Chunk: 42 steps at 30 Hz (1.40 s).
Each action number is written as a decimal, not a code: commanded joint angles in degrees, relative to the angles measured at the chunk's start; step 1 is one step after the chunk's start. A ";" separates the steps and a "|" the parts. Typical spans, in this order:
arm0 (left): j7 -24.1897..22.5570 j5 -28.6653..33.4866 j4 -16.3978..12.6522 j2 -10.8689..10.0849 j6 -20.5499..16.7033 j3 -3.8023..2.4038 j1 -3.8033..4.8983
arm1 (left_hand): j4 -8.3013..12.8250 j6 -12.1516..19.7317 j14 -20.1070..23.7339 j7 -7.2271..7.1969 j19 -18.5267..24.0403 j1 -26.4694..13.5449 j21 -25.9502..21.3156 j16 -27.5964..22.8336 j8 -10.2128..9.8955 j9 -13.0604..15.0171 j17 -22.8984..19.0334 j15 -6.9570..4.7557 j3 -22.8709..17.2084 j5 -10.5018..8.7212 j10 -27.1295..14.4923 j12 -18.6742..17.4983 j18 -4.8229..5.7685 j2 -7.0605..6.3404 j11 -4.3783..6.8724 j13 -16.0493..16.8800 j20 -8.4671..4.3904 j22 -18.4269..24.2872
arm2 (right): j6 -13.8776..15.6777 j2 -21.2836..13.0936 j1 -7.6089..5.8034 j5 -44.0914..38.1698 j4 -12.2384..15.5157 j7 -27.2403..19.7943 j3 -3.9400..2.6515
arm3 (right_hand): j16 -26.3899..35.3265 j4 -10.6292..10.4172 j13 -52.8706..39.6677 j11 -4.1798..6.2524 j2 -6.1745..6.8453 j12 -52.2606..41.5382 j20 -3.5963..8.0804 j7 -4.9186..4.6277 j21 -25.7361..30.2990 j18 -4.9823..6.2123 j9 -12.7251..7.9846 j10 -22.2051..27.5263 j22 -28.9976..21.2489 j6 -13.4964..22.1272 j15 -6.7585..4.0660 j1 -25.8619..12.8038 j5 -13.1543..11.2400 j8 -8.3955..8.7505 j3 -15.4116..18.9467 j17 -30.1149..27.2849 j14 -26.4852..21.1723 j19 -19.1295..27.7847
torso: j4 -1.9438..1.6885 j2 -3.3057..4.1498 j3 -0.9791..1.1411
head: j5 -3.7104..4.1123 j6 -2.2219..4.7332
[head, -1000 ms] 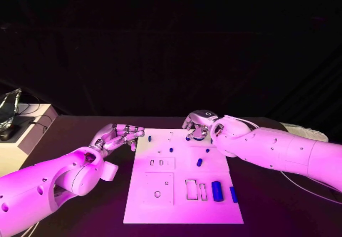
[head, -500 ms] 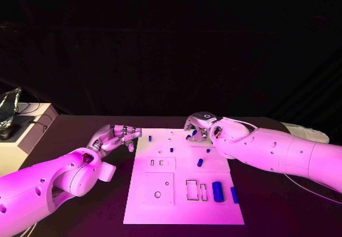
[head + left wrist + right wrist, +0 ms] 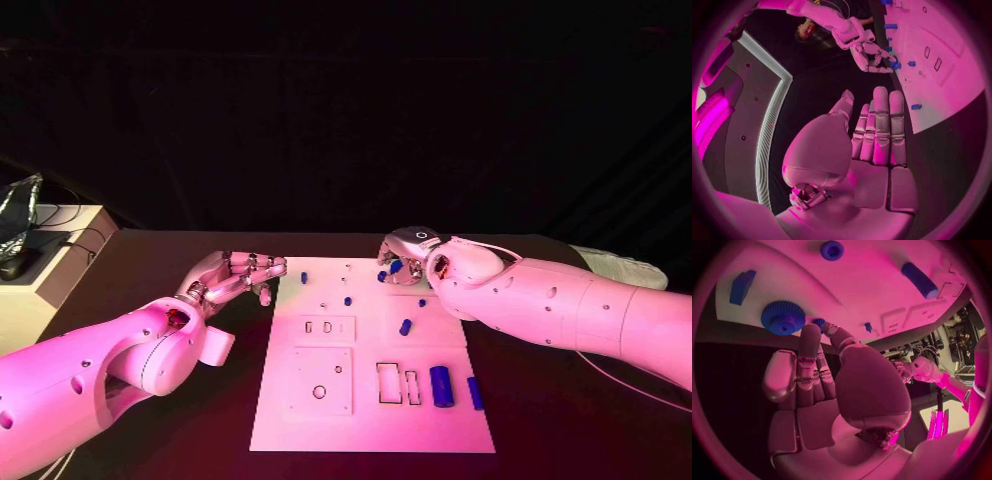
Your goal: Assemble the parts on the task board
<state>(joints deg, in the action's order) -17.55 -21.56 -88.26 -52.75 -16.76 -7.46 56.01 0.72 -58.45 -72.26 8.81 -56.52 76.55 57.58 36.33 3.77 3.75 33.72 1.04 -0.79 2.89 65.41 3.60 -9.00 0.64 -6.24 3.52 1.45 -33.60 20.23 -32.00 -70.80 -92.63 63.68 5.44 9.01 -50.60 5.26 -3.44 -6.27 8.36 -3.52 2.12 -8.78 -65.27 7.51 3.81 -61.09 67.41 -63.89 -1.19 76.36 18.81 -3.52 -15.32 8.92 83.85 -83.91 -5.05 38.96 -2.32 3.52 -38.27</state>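
Head view has my right hand (image 3: 408, 256) up at the far right corner of the task board (image 3: 368, 420), fingers curled down around a small blue part (image 3: 394, 267) there. Looks like a pinch, but honestly I can't tell if it's actually gripped or just touched. Right wrist view shows my fingertips (image 3: 817, 330) reaching to the board's edge, right beside a blue gear (image 3: 783, 317), with a little blue bit just visible at the tips. My left hand (image 3: 235, 276) hangs just off the board's far left corner with its fingers loosely apart, holding nothing; the left wrist view shows those fingers (image 3: 879, 125) straight and side by side over the dark table (image 3: 144, 250). Rest of the blue parts sit scattered on the board, including a long cylinder (image 3: 441, 386) near the right edge.
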 commanded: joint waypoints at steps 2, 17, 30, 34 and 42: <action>-0.06 0.50 -0.02 0.09 0.59 -0.05 0.01 | 0.02 0.20 -0.22 0.17 0.07 -0.44 0.20 0.21 -0.13 0.06 -0.17 0.33 0.34 -0.05 -0.44 -0.02 -0.75 0.18 0.04 0.05 0.37 -0.12 | -1.18 0.30 0.09 -0.50 -0.18 -0.22 0.00 | -0.38 1.53 0.07 0.10 -0.63 0.14 -0.42 0.07 0.81 0.95 -0.06 -0.31 0.39 0.74 0.11 -1.06 -0.48 0.03 -3.66 -0.19 -0.55 -1.65 | 0.00 0.15 0.01 | -0.16 -0.16; 0.23 0.75 0.35 0.24 0.56 -0.05 0.01 | 0.22 0.22 -0.18 0.23 0.05 -0.25 0.21 0.47 -0.14 0.05 -0.50 0.34 0.40 -0.06 -0.56 -0.03 -0.79 0.44 0.00 0.04 0.38 -0.18 | -2.50 0.72 0.34 0.17 -0.72 -1.08 0.00 | -0.32 4.58 0.10 0.30 -1.93 0.17 -0.30 0.31 4.46 0.92 -0.06 -1.38 4.45 0.61 -0.01 -3.77 -1.44 0.01 -8.48 -0.64 -0.59 -2.62 | 0.07 0.34 0.05 | -0.19 -0.38; 0.27 0.85 0.45 0.27 0.40 -0.05 0.01 | 0.38 0.19 -0.16 0.27 0.04 -0.13 0.23 0.70 -0.13 0.05 -0.70 0.34 0.44 -0.06 -0.59 -0.03 -0.80 0.69 -0.01 0.04 0.37 -0.23 | -4.19 0.92 0.52 0.33 -0.96 -1.27 0.01 | -0.13 4.16 0.10 0.72 -2.65 0.19 -0.10 0.72 6.22 0.79 0.00 -2.98 6.32 -0.65 -0.23 -3.97 -1.53 -0.04 -9.73 -0.65 -0.53 -3.21 | 0.01 0.49 0.05 | -0.07 -0.39; 0.25 0.92 0.54 0.33 0.36 -0.05 0.01 | 0.49 0.21 -0.14 0.29 0.03 -0.03 0.23 0.78 -0.14 0.05 -0.78 0.33 0.42 -0.06 -0.60 -0.03 -0.80 0.81 -0.01 0.04 0.37 -0.25 | -4.36 0.90 0.55 0.36 -0.89 -1.43 0.01 | -0.13 3.95 0.10 0.94 -3.23 0.18 -0.01 0.82 6.21 0.68 0.03 -3.82 6.72 -1.21 -0.33 -4.04 -1.62 -0.06 -10.29 -0.63 -0.52 -3.29 | 0.02 0.56 0.07 | -0.06 -0.33; 0.25 1.07 0.77 0.39 0.28 -0.05 0.01 | 0.57 0.19 -0.13 0.27 0.03 0.02 0.23 0.86 -0.13 0.05 -0.85 0.33 0.42 -0.06 -0.61 -0.03 -0.81 0.89 -0.01 0.04 0.37 -0.26 | -1.77 0.76 0.56 0.57 -0.39 -1.91 0.00 | -1.32 3.34 0.09 1.88 -5.45 0.23 0.50 1.65 1.93 -0.60 0.19 -6.66 9.84 -3.37 -0.83 -3.43 -4.41 -0.11 -12.29 -0.03 -0.22 -3.80 | -0.01 0.61 0.12 | -0.04 -0.31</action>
<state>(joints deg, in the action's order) -17.04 -20.96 -87.46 -52.50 -16.80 -7.46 56.01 1.11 -58.45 -72.26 8.81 -56.52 76.59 57.55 36.94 3.77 3.75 32.92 1.04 -0.40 2.89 65.00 3.60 -9.04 1.13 -6.26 3.51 1.45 -33.77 17.52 -31.23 -70.32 -92.03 63.09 4.34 8.98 -51.80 8.69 -3.24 -4.68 4.03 -3.01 2.13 -7.19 -63.05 7.88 3.83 -67.13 74.95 -66.92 -1.78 72.70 14.49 -3.24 -27.31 8.82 83.73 -83.91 -5.03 39.52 -2.23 3.47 -38.58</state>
